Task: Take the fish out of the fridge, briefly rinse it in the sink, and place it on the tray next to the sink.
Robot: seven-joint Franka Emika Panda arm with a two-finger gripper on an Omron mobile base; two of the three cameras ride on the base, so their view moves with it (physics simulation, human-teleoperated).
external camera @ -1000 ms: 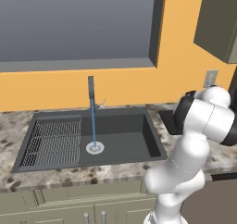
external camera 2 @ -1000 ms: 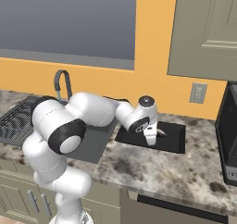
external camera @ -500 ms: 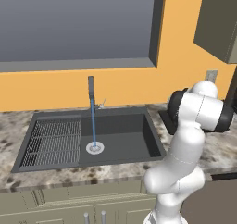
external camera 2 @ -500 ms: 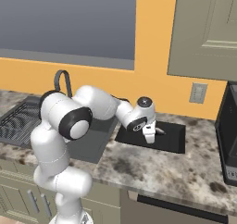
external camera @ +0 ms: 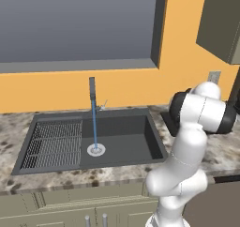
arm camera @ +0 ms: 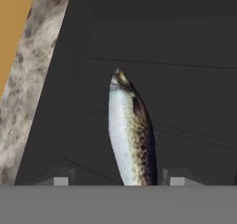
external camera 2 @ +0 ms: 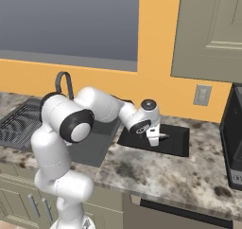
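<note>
Left base view: sink (external camera: 119, 138) sat with water running from the faucet (external camera: 92, 95), arm reaching off right. Right base view: gripper (external camera 2: 155, 137) hung low over the black tray (external camera 2: 176, 143) beside the sink. Hand view: fish (arm camera: 132, 134) lay on the tray floor between parted fingertips (arm camera: 60, 181), apparently let go, so the task looked essentially finished, only retreat left.

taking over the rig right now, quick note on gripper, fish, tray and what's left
Gripper: low over the tray, jaws apart on either side of the fish, not pinching it.
Fish: lying on the tray, right of the sink.
Sink: water running from the faucet.
Done: fish is on the tray.
Left: lift the arm clear; faucet is on.
</note>
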